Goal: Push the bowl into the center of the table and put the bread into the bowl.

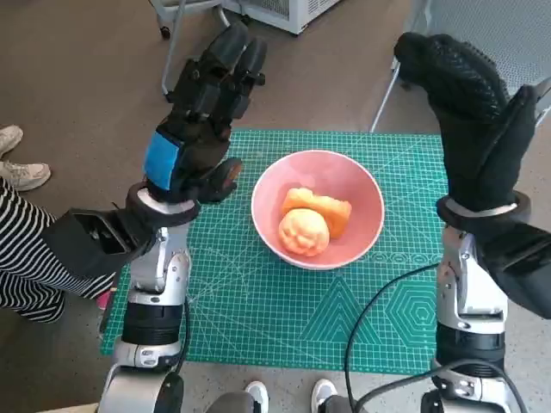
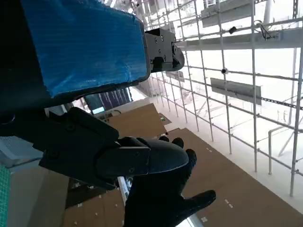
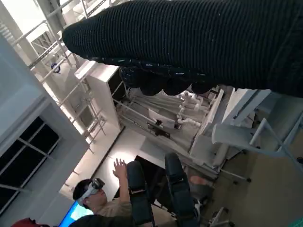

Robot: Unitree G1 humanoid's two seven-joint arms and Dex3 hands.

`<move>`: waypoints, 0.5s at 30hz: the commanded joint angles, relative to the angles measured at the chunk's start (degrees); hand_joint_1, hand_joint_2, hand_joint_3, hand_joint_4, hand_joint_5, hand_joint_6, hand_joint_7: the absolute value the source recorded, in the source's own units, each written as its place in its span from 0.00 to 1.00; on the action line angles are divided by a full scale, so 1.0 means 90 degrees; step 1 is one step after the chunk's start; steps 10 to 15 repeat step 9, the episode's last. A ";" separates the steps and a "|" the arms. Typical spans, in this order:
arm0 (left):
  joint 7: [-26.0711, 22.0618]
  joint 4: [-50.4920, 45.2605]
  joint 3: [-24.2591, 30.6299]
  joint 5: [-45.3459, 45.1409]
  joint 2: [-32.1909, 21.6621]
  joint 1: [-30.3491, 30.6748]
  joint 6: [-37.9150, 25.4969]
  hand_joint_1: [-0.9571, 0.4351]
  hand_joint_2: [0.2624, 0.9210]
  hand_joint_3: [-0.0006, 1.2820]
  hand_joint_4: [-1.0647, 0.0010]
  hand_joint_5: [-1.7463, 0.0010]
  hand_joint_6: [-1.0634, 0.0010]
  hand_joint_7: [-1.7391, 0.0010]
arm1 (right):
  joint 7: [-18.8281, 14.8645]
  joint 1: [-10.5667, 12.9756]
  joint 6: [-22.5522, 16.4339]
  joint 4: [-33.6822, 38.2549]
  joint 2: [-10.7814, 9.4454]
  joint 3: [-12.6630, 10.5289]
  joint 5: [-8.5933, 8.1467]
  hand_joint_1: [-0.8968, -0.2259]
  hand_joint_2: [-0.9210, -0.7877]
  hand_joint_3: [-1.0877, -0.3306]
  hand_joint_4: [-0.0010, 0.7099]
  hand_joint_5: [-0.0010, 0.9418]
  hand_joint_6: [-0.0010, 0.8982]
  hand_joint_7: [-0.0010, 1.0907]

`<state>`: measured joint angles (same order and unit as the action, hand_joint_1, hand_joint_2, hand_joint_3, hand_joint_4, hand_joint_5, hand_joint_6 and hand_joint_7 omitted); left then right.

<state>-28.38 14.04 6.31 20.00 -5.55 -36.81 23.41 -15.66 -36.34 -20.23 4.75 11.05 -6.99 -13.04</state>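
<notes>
Bowl (image 1: 366, 191) first: pink, stands upright about in the centre of the green mat (image 1: 258, 301) that covers the surface, between the two forearms. Holds already the bread, as two pieces: a round bun (image 1: 303, 232) toward the near side and a longer piece (image 1: 320, 206) behind it, touching each other and lying well under the rim. Looks therefore like both parts of the task are done, judged only from how things lie.

Left robot hand (image 1: 202, 129): lifted high over the far left part of the mat, fingers stretched and apart, holding nothing, not touching the bowl. Right robot hand (image 1: 478, 112): lifted as well, beyond the right edge of the mat, gloved fingers together and curled, holding nothing. Seems a deliberate posture, raised and set apart on both sides, so that no finger can knock the bowl or drag the bread out again.

Wrist views: point upward at the room, not at the surface, which agrees with hands turned up and away.

Also near: a striped leg (image 1: 26, 254) of a person at the left, and a black cable (image 1: 379, 292) lying over the near right part of the mat.
</notes>
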 commanded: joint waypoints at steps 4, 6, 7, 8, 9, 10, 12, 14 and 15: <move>0.0069 -0.0164 -0.0016 -0.0113 -0.0082 0.0080 0.0005 0.15 1.00 0.33 0.90 0.99 1.00 0.80 | -0.0042 0.0103 -0.0025 0.0125 -0.0004 0.0025 0.0039 0.35 0.00 0.54 0.26 0.00 0.02 0.53; 0.0068 -0.0161 -0.0010 -0.0108 -0.0093 0.0083 0.0010 0.15 1.00 0.33 0.90 0.99 1.00 0.80 | -0.0043 0.0100 -0.0035 0.0136 -0.0005 0.0027 0.0035 0.35 0.00 0.54 0.26 0.00 0.02 0.53; 0.0067 -0.0159 -0.0007 -0.0104 -0.0098 0.0084 0.0011 0.15 1.00 0.33 0.90 0.99 1.00 0.80 | -0.0044 0.0098 -0.0039 0.0141 -0.0006 0.0028 0.0033 0.35 0.00 0.54 0.26 0.00 0.02 0.53; 0.0063 -0.0148 -0.0001 -0.0095 -0.0102 0.0083 0.0016 0.15 1.00 0.33 0.90 0.99 1.00 0.80 | -0.0042 0.0099 -0.0044 0.0146 -0.0007 0.0030 0.0036 0.35 0.00 0.54 0.26 0.00 0.02 0.53; 0.0060 -0.0141 0.0003 -0.0088 -0.0106 0.0083 0.0019 0.15 1.00 0.33 0.89 0.99 1.00 0.79 | -0.0040 0.0099 -0.0048 0.0149 -0.0009 0.0034 0.0039 0.35 0.00 0.54 0.26 0.00 0.02 0.53; 0.0060 -0.0141 0.0003 -0.0088 -0.0106 0.0083 0.0019 0.15 1.00 0.33 0.89 0.99 1.00 0.79 | -0.0040 0.0099 -0.0048 0.0149 -0.0009 0.0034 0.0039 0.35 0.00 0.54 0.26 0.00 0.02 0.53; 0.0060 -0.0141 0.0003 -0.0088 -0.0106 0.0083 0.0019 0.15 1.00 0.33 0.89 0.99 1.00 0.79 | -0.0040 0.0099 -0.0048 0.0149 -0.0009 0.0034 0.0039 0.35 0.00 0.54 0.26 0.00 0.02 0.53; 0.0060 -0.0141 0.0003 -0.0088 -0.0106 0.0083 0.0019 0.15 1.00 0.33 0.89 0.99 1.00 0.79 | -0.0040 0.0099 -0.0048 0.0149 -0.0009 0.0034 0.0039 0.35 0.00 0.54 0.26 0.00 0.02 0.53; 0.0060 -0.0141 0.0003 -0.0088 -0.0106 0.0083 0.0019 0.15 1.00 0.33 0.89 0.99 1.00 0.79 | -0.0040 0.0099 -0.0048 0.0149 -0.0009 0.0034 0.0039 0.35 0.00 0.54 0.26 0.00 0.02 0.53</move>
